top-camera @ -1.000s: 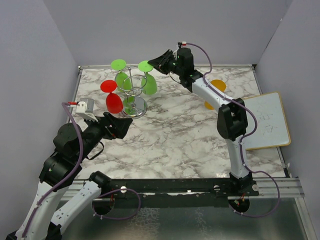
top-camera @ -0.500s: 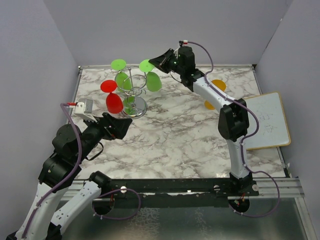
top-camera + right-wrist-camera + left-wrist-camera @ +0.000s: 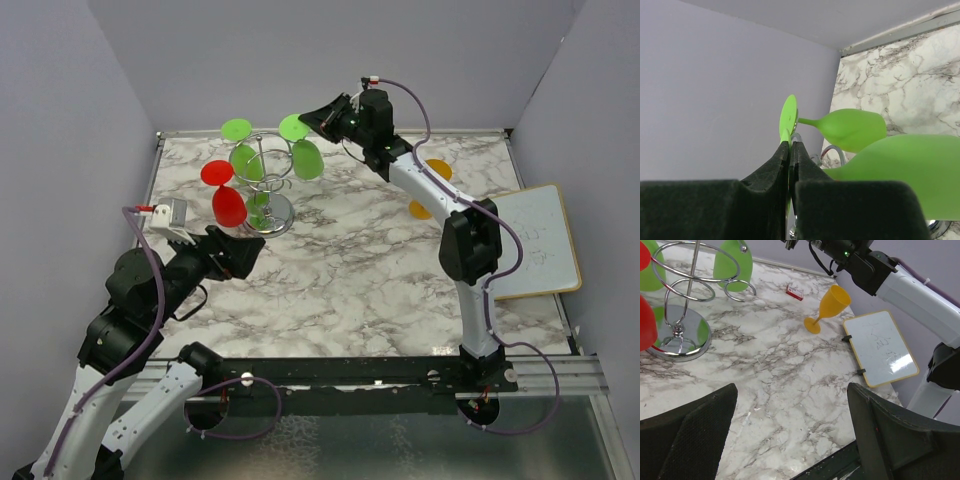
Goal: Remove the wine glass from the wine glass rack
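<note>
The wine glass rack (image 3: 266, 183) is a chrome wire stand at the back left, its round base (image 3: 677, 335) also in the left wrist view. A green wine glass (image 3: 306, 159) hangs upside down at its right side. My right gripper (image 3: 314, 121) is shut on the edge of that glass's foot (image 3: 293, 127). In the right wrist view the pads (image 3: 790, 144) pinch the thin green rim, with the held bowl (image 3: 905, 170) close below. A second green glass (image 3: 850, 129) hangs behind it. My left gripper (image 3: 790, 430) stands open over bare table, in front of the rack.
The second green glass (image 3: 245, 160) and a red glass (image 3: 227, 204) hang on the rack's left side. A yellow glass (image 3: 424, 190) stands on the table near the right arm. A whiteboard (image 3: 535, 243) lies at the right edge. A small red box (image 3: 795, 291) sits near the back wall.
My right gripper has closed fully on the green glass's foot and risen slightly, shifting the glass a little up and right. The left arm has not moved.
</note>
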